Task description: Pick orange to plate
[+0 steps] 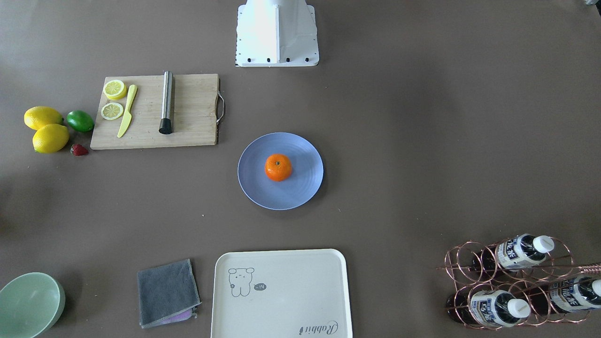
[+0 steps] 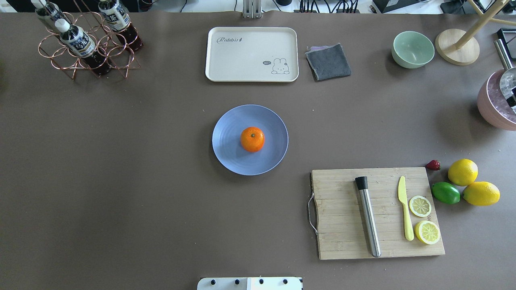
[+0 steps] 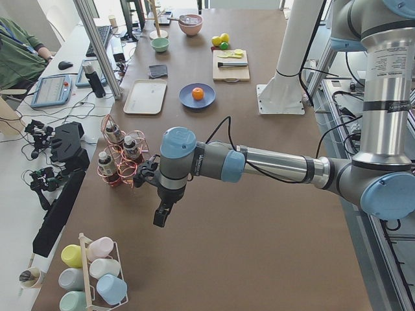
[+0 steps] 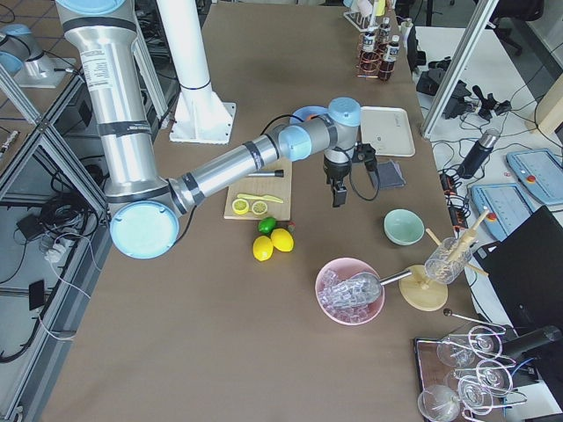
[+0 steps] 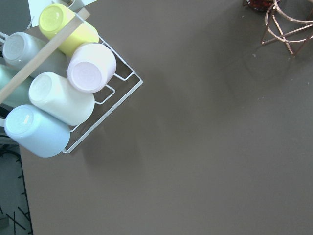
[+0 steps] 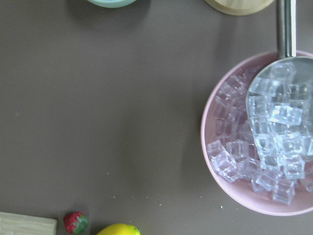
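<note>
The orange (image 1: 278, 167) (image 2: 252, 139) sits upright, stem dot up, near the middle of the blue plate (image 1: 300, 190) (image 2: 229, 155), and nothing touches it. The exterior left view shows orange (image 3: 198, 93) and plate (image 3: 186, 98) far up the table. Neither gripper appears in the overhead or front views. My left gripper (image 3: 162, 217) hangs over bare table near the cup rack, far from the plate; I cannot tell if it is open or shut. Beside the lemons, my right gripper (image 4: 337, 195) hangs above the table, its state equally unclear.
A cutting board (image 2: 377, 212) carries a steel muddler, a yellow knife and lemon slices. Two lemons (image 2: 462, 172), a lime (image 2: 445, 192) and a strawberry lie beside it. Cream tray (image 2: 252, 54), grey cloth (image 2: 327, 61), green bowl (image 2: 412, 49), bottle rack (image 2: 84, 40) and pink ice bowl (image 6: 259, 132) ring the table.
</note>
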`<state>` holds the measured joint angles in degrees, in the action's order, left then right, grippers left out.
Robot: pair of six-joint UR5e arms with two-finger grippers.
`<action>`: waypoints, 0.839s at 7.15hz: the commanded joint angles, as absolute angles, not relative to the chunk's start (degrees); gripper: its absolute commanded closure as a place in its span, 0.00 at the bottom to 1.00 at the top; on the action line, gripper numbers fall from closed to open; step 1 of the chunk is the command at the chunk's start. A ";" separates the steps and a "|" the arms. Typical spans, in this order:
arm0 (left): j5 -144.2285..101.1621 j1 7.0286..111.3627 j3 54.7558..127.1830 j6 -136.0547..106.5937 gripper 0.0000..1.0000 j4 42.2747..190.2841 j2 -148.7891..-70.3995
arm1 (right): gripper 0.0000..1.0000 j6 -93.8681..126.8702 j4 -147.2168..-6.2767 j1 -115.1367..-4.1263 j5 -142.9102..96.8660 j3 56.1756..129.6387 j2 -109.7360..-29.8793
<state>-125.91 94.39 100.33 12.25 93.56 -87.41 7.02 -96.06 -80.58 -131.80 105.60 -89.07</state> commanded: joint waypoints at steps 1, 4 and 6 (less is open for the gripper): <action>-128.14 94.83 99.06 13.01 0.02 93.52 -86.05 | 0.00 -2.23 -96.06 -90.84 -132.45 99.44 -91.93; -128.14 94.75 98.79 13.01 0.02 93.69 -86.22 | 0.00 -4.57 -96.06 -94.66 -132.80 98.09 -92.20; -128.14 94.75 98.53 12.92 0.02 94.65 -86.48 | 0.00 -4.31 -96.06 -94.57 -133.59 97.91 -91.67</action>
<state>-128.14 94.75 98.62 12.99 94.19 -86.35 -4.40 -96.06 -94.52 -133.31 97.99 -91.88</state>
